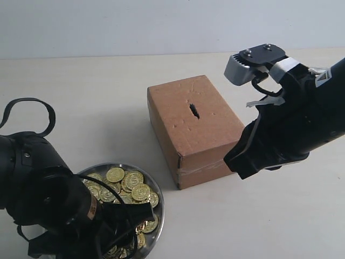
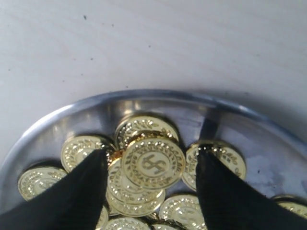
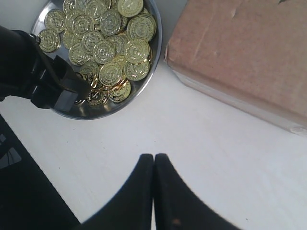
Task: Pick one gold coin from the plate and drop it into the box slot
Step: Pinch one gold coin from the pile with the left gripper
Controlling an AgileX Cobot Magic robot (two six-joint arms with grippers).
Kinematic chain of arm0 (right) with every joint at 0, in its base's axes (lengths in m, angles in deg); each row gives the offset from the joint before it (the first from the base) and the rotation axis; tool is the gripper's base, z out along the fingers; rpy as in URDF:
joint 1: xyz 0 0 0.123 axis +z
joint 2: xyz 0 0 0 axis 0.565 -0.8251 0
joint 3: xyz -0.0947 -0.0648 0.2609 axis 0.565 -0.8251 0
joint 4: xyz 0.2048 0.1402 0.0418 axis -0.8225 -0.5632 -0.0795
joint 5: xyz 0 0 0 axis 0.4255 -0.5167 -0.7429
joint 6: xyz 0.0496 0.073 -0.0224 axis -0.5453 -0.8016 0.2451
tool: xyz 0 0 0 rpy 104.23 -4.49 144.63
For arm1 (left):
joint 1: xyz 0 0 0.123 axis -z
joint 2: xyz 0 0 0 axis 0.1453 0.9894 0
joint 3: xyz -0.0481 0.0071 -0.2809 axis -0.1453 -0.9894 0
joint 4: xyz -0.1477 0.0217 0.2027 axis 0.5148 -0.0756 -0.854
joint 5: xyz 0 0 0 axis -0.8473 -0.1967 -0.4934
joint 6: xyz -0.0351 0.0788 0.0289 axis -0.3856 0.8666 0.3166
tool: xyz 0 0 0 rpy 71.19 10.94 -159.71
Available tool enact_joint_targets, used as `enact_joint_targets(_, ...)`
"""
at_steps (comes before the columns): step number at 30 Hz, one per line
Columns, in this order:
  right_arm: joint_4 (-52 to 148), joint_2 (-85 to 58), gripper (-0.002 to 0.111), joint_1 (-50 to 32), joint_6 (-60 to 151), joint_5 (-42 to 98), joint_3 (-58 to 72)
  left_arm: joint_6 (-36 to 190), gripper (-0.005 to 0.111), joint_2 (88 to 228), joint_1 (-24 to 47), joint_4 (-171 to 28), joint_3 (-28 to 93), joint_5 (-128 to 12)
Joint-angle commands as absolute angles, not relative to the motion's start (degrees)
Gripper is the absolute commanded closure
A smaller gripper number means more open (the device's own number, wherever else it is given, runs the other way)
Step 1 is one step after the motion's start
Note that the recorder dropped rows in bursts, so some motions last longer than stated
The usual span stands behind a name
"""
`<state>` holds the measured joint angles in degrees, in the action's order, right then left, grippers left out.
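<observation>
The silver plate (image 1: 158, 211) sits at the front left, heaped with gold coins (image 1: 131, 186). My left gripper (image 2: 151, 153) is down in the plate and open. Its black fingers (image 2: 91, 187) stand either side of a top coin (image 2: 153, 163) with a dollar sign, a small gap on each side. The brown box (image 1: 194, 127) stands mid-table with its dark slot (image 1: 194, 110) facing up. My right gripper (image 3: 154, 157) is shut on nothing, hovering over bare table beside the box's taped near-right corner (image 1: 210, 167).
The left arm's bulky black wrist (image 1: 48, 199) covers the plate's left half in the exterior view. The right arm (image 1: 291, 124) hangs over the table right of the box. The white tabletop (image 1: 97, 91) runs behind and between plate and box.
</observation>
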<state>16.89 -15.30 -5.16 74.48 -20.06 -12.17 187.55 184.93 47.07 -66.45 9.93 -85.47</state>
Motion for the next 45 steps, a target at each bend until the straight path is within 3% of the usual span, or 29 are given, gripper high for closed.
enact_joint_targets(1,16.64,-15.54,0.108,-5.03,74.94,-19.90,-11.95,185.72,0.052,184.35,47.56,-66.52,9.11,-85.64)
enact_joint_targets(45,16.64,-15.54,0.108,-5.03,74.94,-19.80,-11.95,184.79,0.052,184.82,47.68,-73.92,13.64,-91.28)
